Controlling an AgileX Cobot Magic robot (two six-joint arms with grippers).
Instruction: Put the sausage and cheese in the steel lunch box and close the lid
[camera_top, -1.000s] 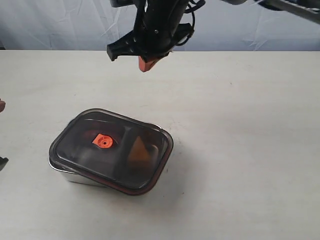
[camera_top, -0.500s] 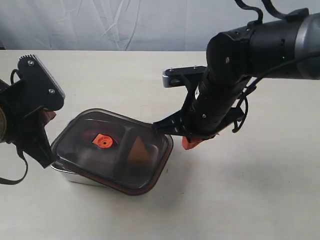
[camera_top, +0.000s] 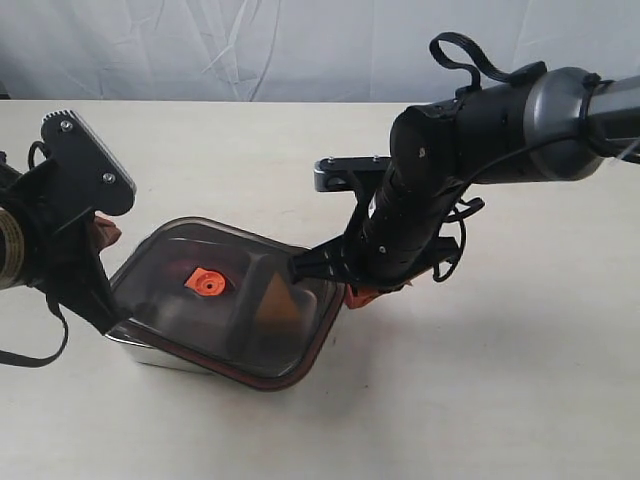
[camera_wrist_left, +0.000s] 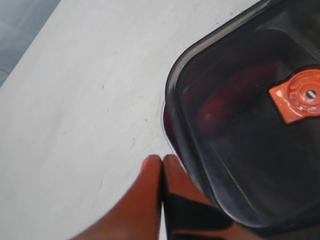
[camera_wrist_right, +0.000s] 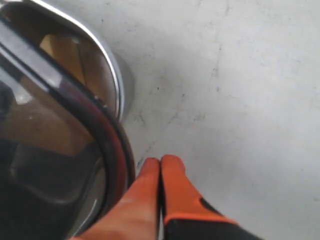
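The steel lunch box (camera_top: 150, 350) sits on the pale table (camera_top: 500, 380), shiny and round-cornered, with the lid (camera_top: 225, 310) lying over it a little askew. The lid is a dark, smoky see-through plastic with an orange round valve (camera_top: 207, 283) in its middle. Through it the yellow cheese (camera_top: 277, 300) wedge shows in one compartment, and a dim reddish shape in the other is probably the sausage (camera_wrist_left: 235, 95). The left gripper (camera_wrist_left: 162, 162) and the right gripper (camera_wrist_right: 160, 165) are at opposite ends of the lid, each with orange tips pressed together and grasping nothing.
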